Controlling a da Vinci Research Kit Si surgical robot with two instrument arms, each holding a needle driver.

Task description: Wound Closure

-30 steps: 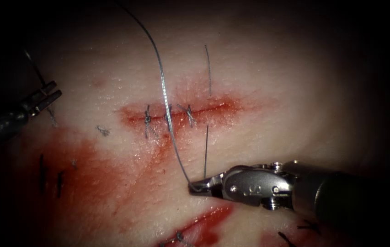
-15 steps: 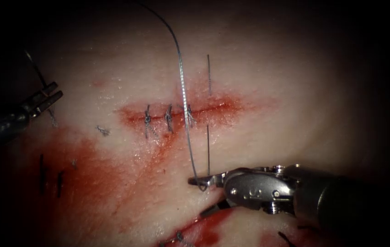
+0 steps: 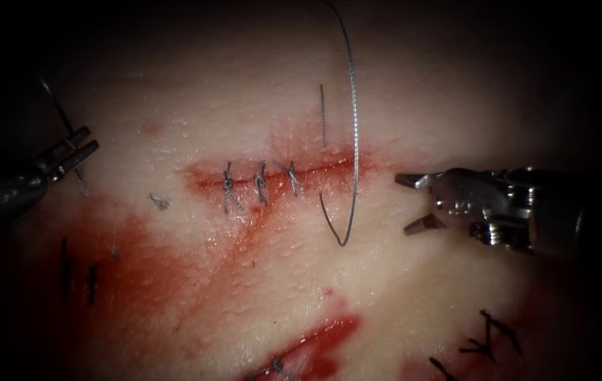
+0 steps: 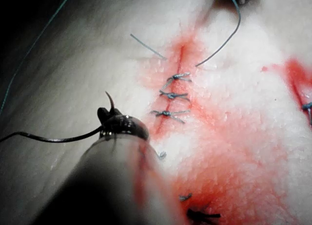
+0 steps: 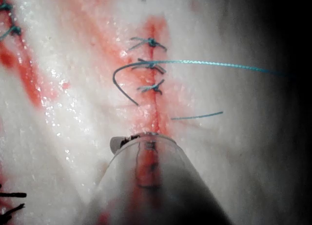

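Released by the right tool (image 3: 413,202), whose jaws now stand spread and empty right of the cut (image 3: 279,176), the thread (image 3: 351,141) hangs in a loop across the tissue (image 3: 420,92). Far left, the left tool (image 3: 78,149) pinches the needle (image 4: 111,101) near its middle, clear of the tissue.

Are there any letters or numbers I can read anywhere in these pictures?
None can be read.
The right tool, jaws open and holding nothing, has small marks on its metal body, too blurred to read.
The left tool, the thread, the tissue and its cut carry no writing.
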